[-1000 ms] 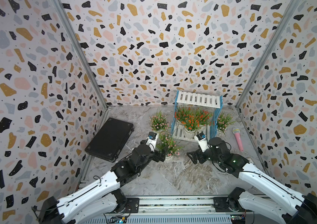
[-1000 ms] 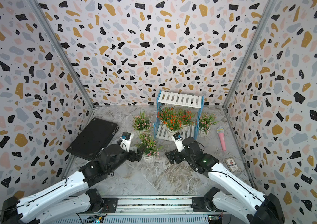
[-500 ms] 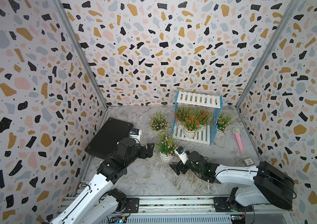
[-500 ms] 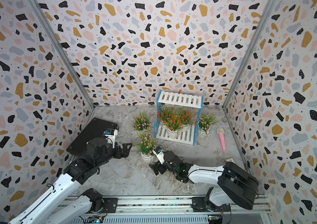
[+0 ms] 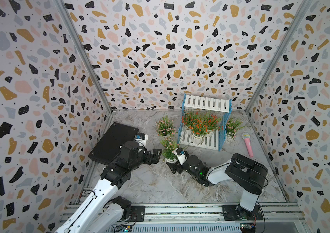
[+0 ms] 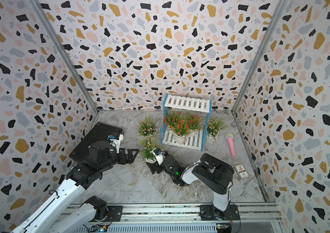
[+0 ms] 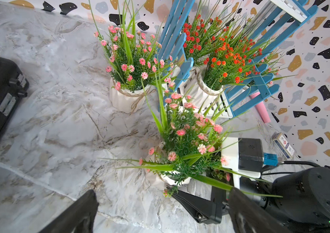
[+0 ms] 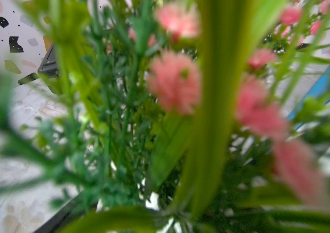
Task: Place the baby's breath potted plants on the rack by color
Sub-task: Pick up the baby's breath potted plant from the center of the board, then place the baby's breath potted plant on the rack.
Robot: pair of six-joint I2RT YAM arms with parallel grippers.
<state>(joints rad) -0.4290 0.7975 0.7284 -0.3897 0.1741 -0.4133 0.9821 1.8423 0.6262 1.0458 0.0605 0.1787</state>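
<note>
Left wrist view is showing the pink plant (image 7: 186, 141) standing on the table (image 7: 59, 121) just before the rack (image 7: 246, 96). My right gripper (image 5: 174, 165) is sitting low at its pot (image 7: 172, 179), spread and empty. I'm planning on closing on the pot, not the leaves, then lifting straight for the bare top shelf (image 5: 207, 103). My left gripper (image 5: 157, 155) is hovering alongside, spread too.

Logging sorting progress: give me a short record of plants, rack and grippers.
rack: top shelf bare
orange plants: three, on lower shelf
pink plants: three on table; one left of rack, one right, one in front
right gripper: open, at front pink plant's pot
left gripper: open, holding nothing, near that plant
</note>
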